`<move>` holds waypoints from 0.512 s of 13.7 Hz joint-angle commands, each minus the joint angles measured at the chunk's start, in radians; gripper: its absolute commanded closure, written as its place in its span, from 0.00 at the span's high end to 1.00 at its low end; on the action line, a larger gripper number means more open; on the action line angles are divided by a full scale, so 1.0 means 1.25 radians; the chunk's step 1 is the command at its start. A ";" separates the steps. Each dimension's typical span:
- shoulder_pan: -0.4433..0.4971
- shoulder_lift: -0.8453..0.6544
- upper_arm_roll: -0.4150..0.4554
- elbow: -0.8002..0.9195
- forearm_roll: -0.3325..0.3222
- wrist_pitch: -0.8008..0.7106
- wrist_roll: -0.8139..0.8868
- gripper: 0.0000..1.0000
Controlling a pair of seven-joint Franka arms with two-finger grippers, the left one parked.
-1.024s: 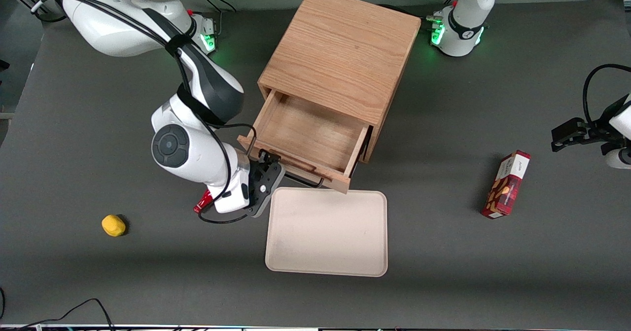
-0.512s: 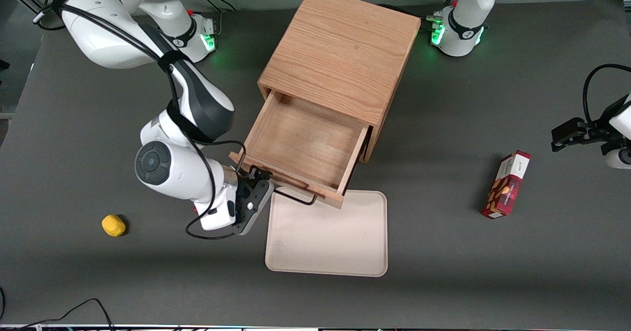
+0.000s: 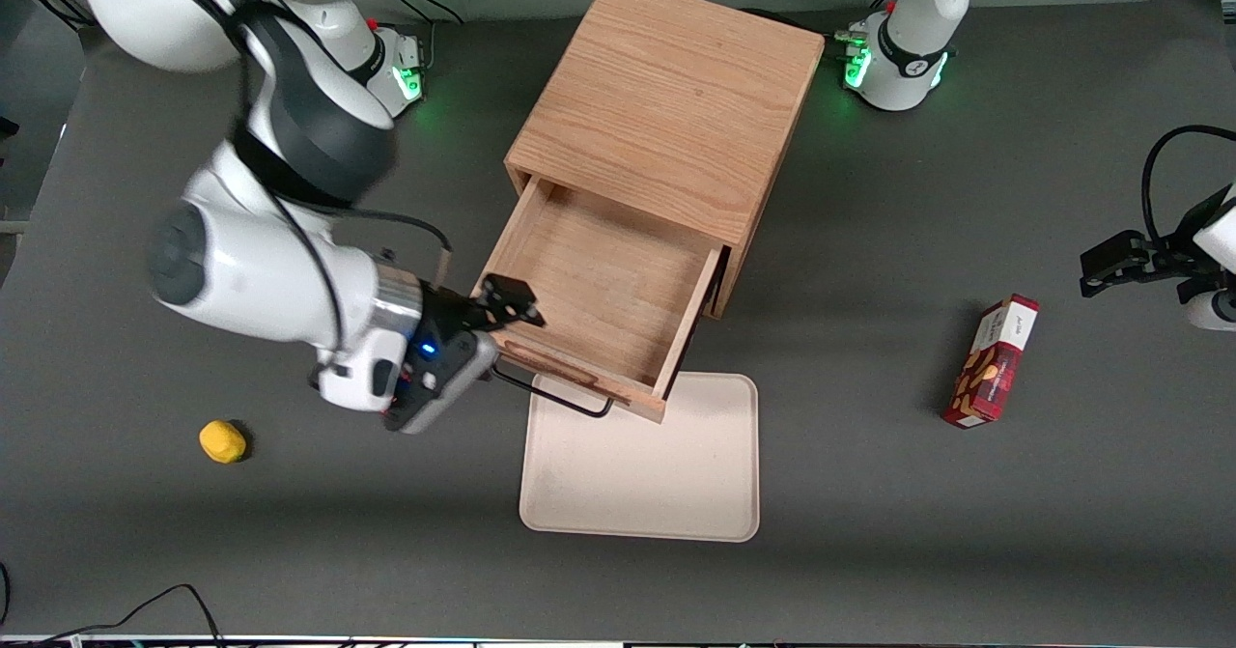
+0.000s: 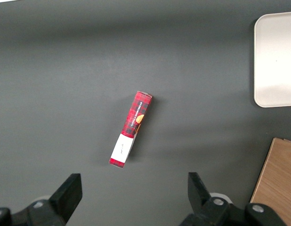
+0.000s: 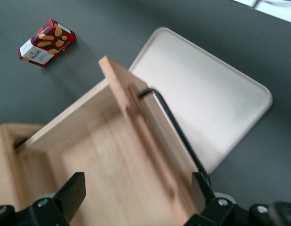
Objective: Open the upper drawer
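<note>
The upper drawer (image 3: pixel 599 286) (image 5: pixel 103 155) of the light oak cabinet (image 3: pixel 666 98) stands pulled far out, its plain wood inside bare. Its thin black wire handle (image 3: pixel 555 395) (image 5: pixel 176 132) juts from the front panel over the edge of the tray. My gripper (image 3: pixel 504 308) (image 5: pixel 136 193) hangs open above the drawer's front panel, at the corner toward the working arm's end. Its black fingers (image 5: pixel 75 188) are spread wide and hold nothing; the handle is free of them.
A cream tray (image 3: pixel 637 474) (image 5: pixel 206 99) (image 4: pixel 277 61) lies on the dark table in front of the drawer. A red cookie box (image 3: pixel 992 360) (image 5: pixel 46 42) (image 4: pixel 131 128) lies toward the parked arm's end. A small yellow object (image 3: pixel 222 440) sits toward the working arm's end.
The drawer slid farther out with the gripper on its handle. The gripper has since let go of the handle, risen and swung up over the drawer's front corner.
</note>
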 commanded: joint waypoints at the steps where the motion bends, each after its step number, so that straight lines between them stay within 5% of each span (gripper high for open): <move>1: -0.013 -0.164 -0.146 -0.059 0.011 -0.170 0.008 1.00; 3: -0.012 -0.309 -0.238 -0.207 -0.068 -0.166 0.017 1.00; 5: -0.008 -0.333 -0.332 -0.209 -0.174 -0.207 0.005 1.00; 7: -0.018 -0.352 -0.347 -0.227 -0.187 -0.233 0.004 1.00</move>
